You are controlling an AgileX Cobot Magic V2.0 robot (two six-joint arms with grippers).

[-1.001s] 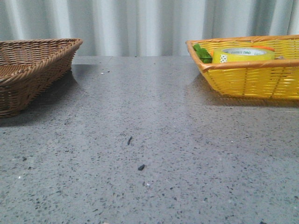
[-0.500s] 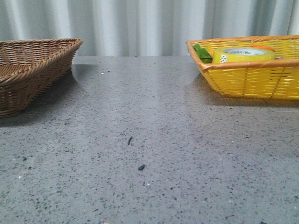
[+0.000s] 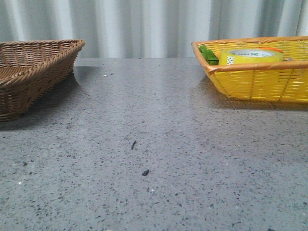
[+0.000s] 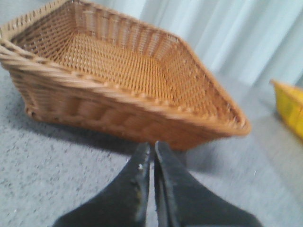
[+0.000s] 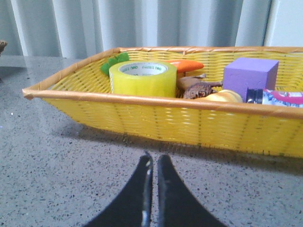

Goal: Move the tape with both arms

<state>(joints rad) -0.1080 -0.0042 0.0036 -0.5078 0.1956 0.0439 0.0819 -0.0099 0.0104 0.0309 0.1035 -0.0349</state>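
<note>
The yellow tape roll point(image 3: 250, 56) lies flat in the yellow basket point(image 3: 255, 82) at the back right; it also shows in the right wrist view point(image 5: 142, 78), near the basket's left end. My right gripper point(image 5: 153, 158) is shut and empty, low over the table just in front of the yellow basket. My left gripper point(image 4: 152, 146) is shut and empty, in front of the brown wicker basket point(image 4: 123, 101). Neither gripper shows in the front view.
The brown basket point(image 3: 29, 77) stands at the back left and looks empty. The yellow basket also holds an orange carrot with green leaves point(image 5: 184, 65), a purple block point(image 5: 250, 75), a brown figure point(image 5: 196, 87) and other small items. A pale curtain hangs behind.
</note>
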